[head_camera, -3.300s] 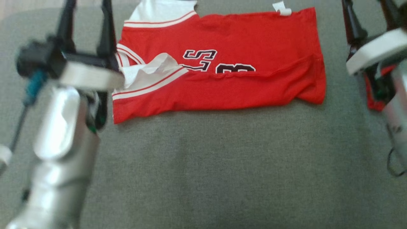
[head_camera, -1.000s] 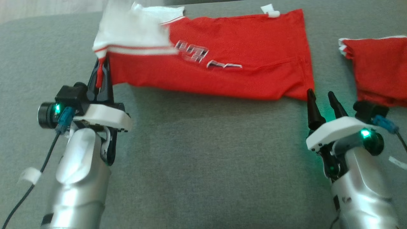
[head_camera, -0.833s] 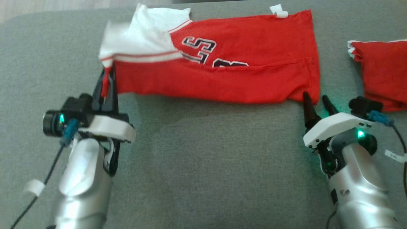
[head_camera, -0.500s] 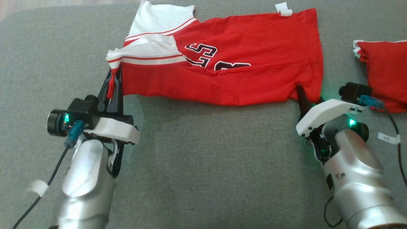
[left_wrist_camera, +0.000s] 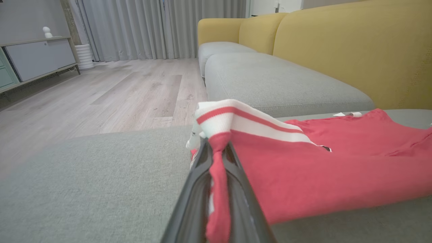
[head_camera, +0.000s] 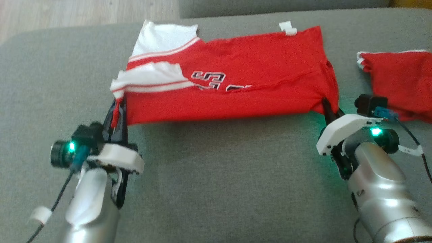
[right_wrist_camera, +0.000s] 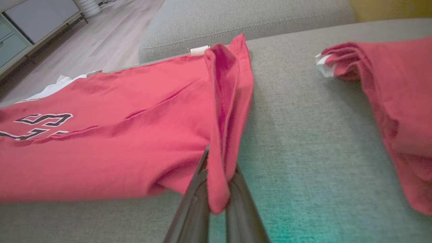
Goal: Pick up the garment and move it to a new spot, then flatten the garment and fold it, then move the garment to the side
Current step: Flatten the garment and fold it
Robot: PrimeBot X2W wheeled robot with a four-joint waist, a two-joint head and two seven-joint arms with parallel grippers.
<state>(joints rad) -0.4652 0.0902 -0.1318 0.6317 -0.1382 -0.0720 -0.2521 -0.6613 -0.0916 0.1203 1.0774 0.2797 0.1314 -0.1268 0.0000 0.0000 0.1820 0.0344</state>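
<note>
Left arm reaches forward from lower left, silver forearm angled up, left gripper (head_camera: 118, 108) low at the near-left corner of the red jersey with white striped trim and black numerals (head_camera: 236, 84). Its two dark fingers are pinched together with a strip of red fabric and white trim clamped between them, clear in the left wrist view (left_wrist_camera: 217, 150). Right arm comes in from lower right, right gripper (head_camera: 329, 107) at the jersey's near-right corner, fingers closed on a bunched red fold (right_wrist_camera: 219, 165). The jersey is folded lengthwise, spread across the far half of the grey woven sofa cushion (head_camera: 219, 175), near edge lifted slightly at both pinched corners. A second crumpled red garment (head_camera: 398, 81) lies to the right, apart from the jersey. Room: mustard-yellow sofa backrest (left_wrist_camera: 337, 50), pale wood plank floor (left_wrist_camera: 118, 94), grey curtains (left_wrist_camera: 152, 27), low grey cabinet (left_wrist_camera: 33, 60).
</note>
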